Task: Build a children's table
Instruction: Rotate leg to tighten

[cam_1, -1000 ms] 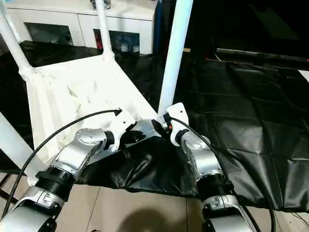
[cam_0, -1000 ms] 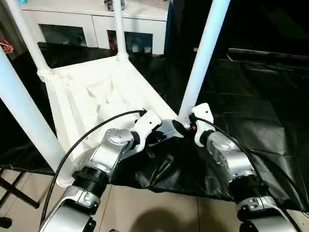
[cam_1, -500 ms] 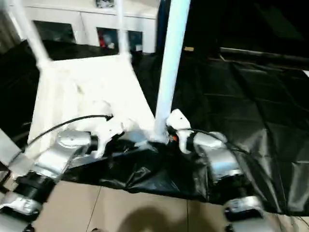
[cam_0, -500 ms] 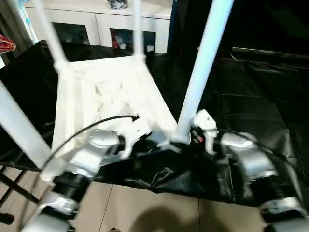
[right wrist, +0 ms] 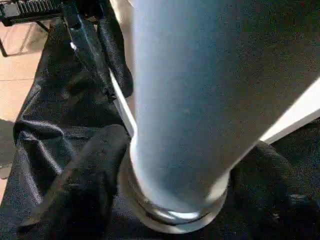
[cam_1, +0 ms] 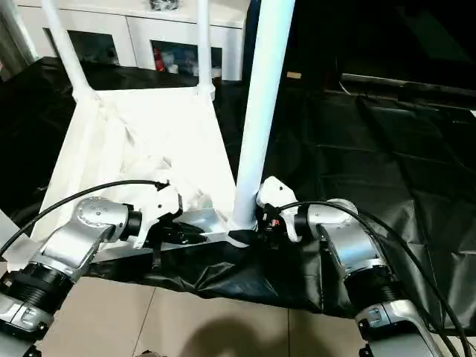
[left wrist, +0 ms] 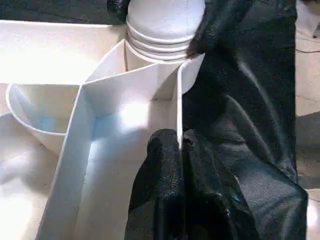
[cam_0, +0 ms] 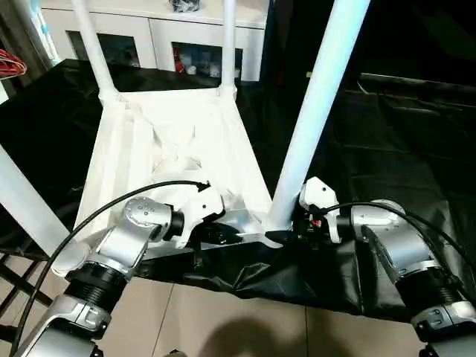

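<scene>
Nearing completion, by look of it: white plastic rectangular tabletop (cam_0: 175,160) lay upside down on black-draped surface (cam_0: 387,149), ribbed underside up, all four long white tubular legs (cam_0: 318,111) standing in corner sockets; flipping upright seemed left. Left end effector (left wrist: 177,150) pinched near rim wall. Right end effector (right wrist: 175,175) straddled near-right leg base, fingers either side; grip unclear
</scene>
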